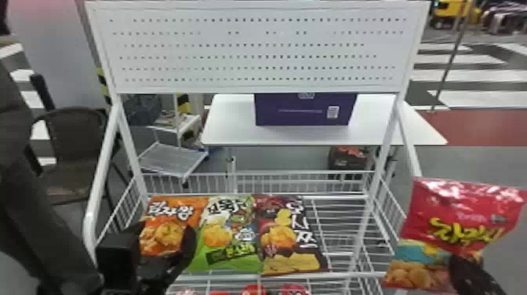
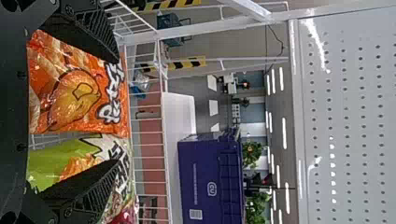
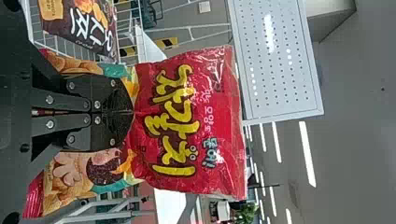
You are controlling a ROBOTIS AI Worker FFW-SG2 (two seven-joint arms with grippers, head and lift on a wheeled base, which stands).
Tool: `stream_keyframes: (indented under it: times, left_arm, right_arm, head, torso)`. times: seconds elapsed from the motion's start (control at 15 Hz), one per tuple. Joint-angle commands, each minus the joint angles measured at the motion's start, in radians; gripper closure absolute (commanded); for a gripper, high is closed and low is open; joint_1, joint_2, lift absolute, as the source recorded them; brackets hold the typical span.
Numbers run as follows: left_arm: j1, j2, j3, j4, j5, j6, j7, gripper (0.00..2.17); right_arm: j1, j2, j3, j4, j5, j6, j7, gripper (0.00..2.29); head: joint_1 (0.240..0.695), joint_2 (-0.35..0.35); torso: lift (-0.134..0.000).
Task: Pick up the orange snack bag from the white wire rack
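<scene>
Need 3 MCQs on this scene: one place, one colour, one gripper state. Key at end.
1. Where is the green bag?
A) on the table behind
B) between the orange bag and the dark bag
C) on the floor

2. Colour of the box on the table?
A) dark purple
B) yellow
C) white

3. State of the right gripper?
A) open, empty
B) shut, empty
C) shut on the red bag

Key:
1 B: head view shows it lying between those two.
2 A: its front face is dark purple.
3 C: right wrist view shows its fingers pinching the bag.
</scene>
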Motion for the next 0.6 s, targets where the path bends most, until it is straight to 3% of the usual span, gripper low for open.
stream_keyframes:
  times: [0.0, 0.53]
  left_arm:
    - [-0.055, -0.001, -0.002, 0.082, 0.005, 0.006, -0.014, 0.15]
    - [-0.189, 0.005, 0.002, 0.26, -0.003, 0.085, -0.036, 0.21]
  right_arm:
    - [0.001, 0.0, -0.001, 0.0, 0.0, 0.0, 0.001, 2.24]
    - [0.001, -0.005, -0.001, 0.0, -0.002, 0.003, 0.003, 2.24]
  head:
    - [0.499, 0.0]
    - [0.499, 0.0]
  torso:
    - [0.0]
    - [0.0]
